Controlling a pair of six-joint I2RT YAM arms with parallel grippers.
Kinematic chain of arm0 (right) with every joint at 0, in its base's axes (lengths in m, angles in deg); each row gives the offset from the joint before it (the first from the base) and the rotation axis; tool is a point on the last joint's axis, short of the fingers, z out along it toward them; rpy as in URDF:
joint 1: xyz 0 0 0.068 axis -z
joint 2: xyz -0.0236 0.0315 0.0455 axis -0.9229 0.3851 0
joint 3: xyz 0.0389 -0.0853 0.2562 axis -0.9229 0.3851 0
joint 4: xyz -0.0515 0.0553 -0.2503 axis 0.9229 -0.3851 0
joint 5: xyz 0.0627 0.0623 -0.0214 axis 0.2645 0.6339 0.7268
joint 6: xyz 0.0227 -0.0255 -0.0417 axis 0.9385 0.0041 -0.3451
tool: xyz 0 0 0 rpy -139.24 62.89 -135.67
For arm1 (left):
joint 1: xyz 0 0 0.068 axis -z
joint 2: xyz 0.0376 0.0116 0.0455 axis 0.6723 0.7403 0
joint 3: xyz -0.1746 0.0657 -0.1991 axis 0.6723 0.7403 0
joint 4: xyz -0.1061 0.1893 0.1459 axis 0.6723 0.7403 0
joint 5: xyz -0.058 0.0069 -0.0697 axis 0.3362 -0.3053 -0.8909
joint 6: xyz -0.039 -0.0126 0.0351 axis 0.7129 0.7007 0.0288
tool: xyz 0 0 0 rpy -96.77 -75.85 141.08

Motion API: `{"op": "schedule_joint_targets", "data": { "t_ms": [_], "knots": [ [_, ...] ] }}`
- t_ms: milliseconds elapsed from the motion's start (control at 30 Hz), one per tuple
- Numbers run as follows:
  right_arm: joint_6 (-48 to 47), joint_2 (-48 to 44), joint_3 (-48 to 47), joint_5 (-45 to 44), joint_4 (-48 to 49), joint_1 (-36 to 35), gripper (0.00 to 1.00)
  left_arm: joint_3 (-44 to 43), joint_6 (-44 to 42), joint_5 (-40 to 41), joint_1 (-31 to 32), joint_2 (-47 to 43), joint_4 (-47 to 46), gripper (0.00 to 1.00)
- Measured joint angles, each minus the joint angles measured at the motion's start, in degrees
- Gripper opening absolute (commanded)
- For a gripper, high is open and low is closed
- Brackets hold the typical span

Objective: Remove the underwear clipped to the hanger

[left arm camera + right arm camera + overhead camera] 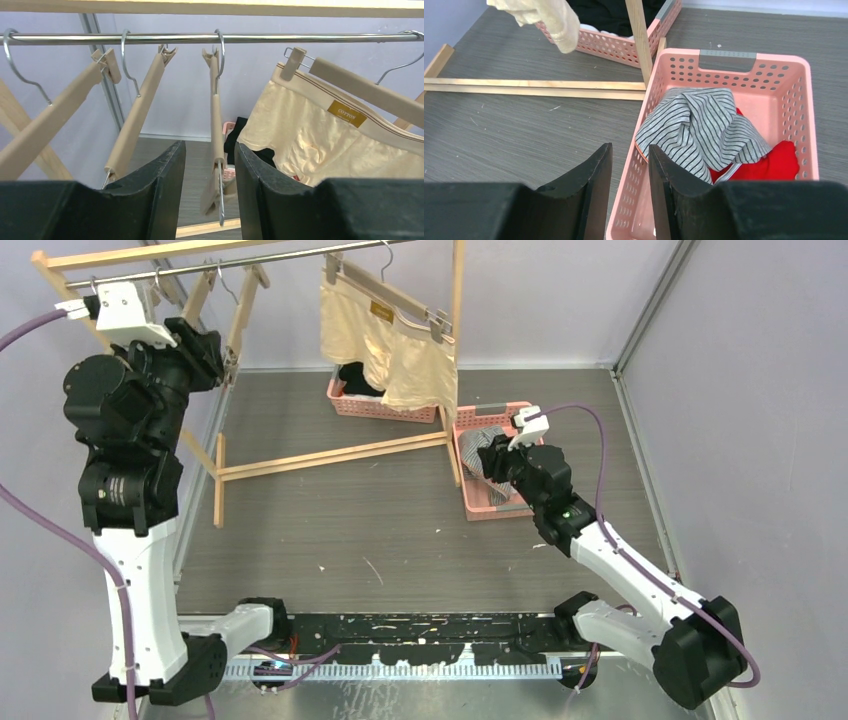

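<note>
**One beige piece left to unclip**

From above, the beige underwear (pixel 392 345) hangs clipped to its hanger (pixel 400 297) on the wooden rack (pixel 330 458). The left gripper (pixel 222 360) is up by the rail, well apart from it. The right gripper (pixel 495 465) is low over the near pink basket (pixel 478 508) on the counter (pixel 400 540).

The left wrist view shows the left gripper a little open, holding nothing. Empty hangers (pixel 134 125) hang between it and the beige piece and could get bumped. The clips may bite tight, so a hard pull could drag the hanger off the rail (pixel 165 37).

The right wrist view shows the right gripper narrow and holding nothing. The striped underwear (pixel 699 130) and red underwear (pixel 776 162) lie in the basket. A rack post (pixel 638 45) stands in the way of the beige cloth.
</note>
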Motion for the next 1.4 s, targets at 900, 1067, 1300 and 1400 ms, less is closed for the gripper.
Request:
{"op": "schedule_joint_targets", "data": {
  "t_ms": [900,1067,1300,1400],
  "knots": [
    [-4.9,18.2,-26.4,-8.3,3.4,-0.7,0.09,-7.2,2.1,-13.6,22.9,5.7,9.9,0.19],
    [-4.9,22.0,-29.1,-5.6,4.7,-1.7,0.08,-8.4,0.0,-7.6,25.2,8.2,12.0,0.21],
    [-6.6,23.2,-29.6,-2.5,6.3,-8.0,0.09,-16.4,-0.9,-2.6,25.2,15.9,13.6,0.26],
    [-9.0,23.3,-29.6,-3.0,6.8,-13.2,0.09,-17.1,-1.1,-1.8,25.2,18.4,14.1,0.29]
  ]
}}
